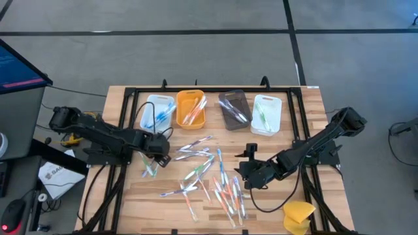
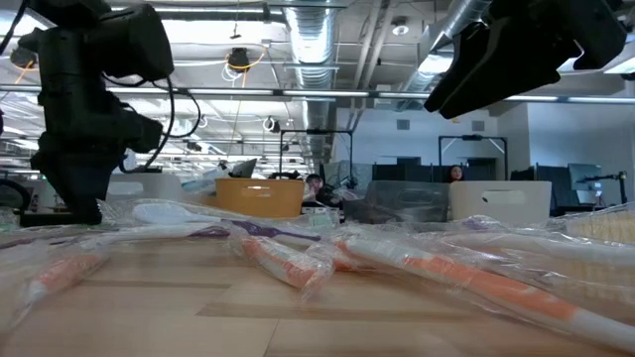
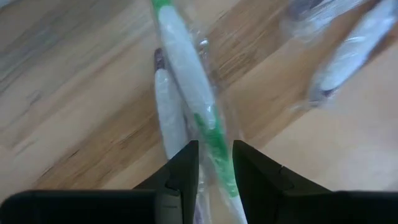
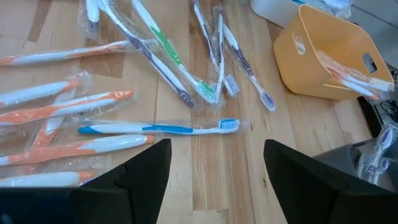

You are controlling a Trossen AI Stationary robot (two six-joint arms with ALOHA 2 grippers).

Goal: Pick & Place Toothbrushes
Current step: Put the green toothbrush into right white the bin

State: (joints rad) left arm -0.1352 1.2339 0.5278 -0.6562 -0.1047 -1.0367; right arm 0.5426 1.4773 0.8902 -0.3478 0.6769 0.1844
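We have the left hand (image 3: pixel 214 180) down on the tabletop (image 1: pixel 130 196) at the far-left fringe of the scattered toothbrushes (image 1: pixel 215 179), and its two fingers (image 3: pixel 183 171) stand narrow with a wrapped green toothbrush (image 3: pixel 199 118) running between them. Whether they already pinch it we cannot say for sure, but the handle sits right in the gap, so we judge the grip as made or nearly so. The relation that matters for us is this: the green toothbrush's long axis runs straight ahead from the left hand, out past the fingertips, crossing the line on which the fingers close, and a second, white-handled brush (image 3: pixel 169 112) lies just beside it, nearly parallel and close enough to come up too. Our right hand (image 4: pixel 214 171) hovers with its fingers spread wide at the right edge of the pile and holds nothing; a blue toothbrush (image 4: pixel 158 129) lies just ahead of it, lengthwise across the gap, so the fingers would close on its ends, not its sides. Beyond the pile stand the white tray (image 1: pixel 155 112), the orange tray (image 1: pixel 191 109), the dark tray (image 1: pixel 234 108) and another white tray (image 1: pixel 266 114), each already with brushes inside; the left hand is nearer the first two.
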